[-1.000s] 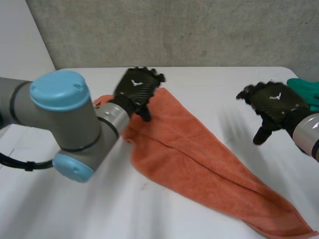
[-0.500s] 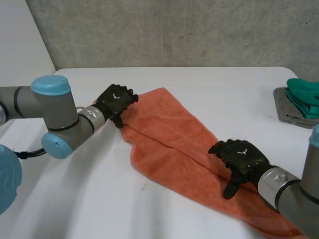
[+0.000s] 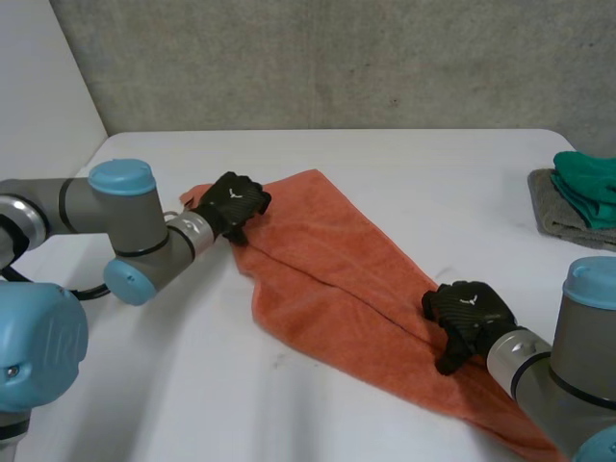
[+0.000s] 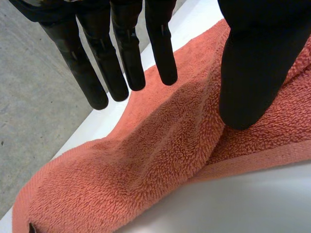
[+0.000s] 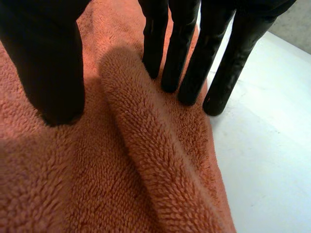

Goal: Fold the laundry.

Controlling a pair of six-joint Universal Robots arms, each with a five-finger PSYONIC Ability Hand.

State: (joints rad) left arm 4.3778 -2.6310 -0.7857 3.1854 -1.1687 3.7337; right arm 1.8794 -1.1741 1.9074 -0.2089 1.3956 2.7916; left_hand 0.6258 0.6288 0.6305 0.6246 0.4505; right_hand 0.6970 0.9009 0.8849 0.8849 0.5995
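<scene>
An orange towel [image 3: 337,269] lies crumpled in a long diagonal strip on the white table [image 3: 414,159]. My left hand [image 3: 231,202] rests at the towel's far left end. In its wrist view the thumb [image 4: 248,63] presses on the towel [image 4: 160,170], the straight fingers [image 4: 121,58] hover beyond a raised fold, and nothing is gripped. My right hand [image 3: 467,313] sits on the towel's near right part. There the thumb [image 5: 48,58] and fingers [image 5: 194,58] press into the towel [image 5: 146,160] on either side of a ridge, not yet pinching it.
A folded green cloth [image 3: 587,183] lies on a grey cloth [image 3: 551,219] at the table's far right edge. A grey wall stands behind the table. Bare table surface runs along the front left and the back.
Both hands came down onto the towel. The left moved to its far left end; the right swung in from the far right, landed near the near end and partly closed over a ridge of cloth.
</scene>
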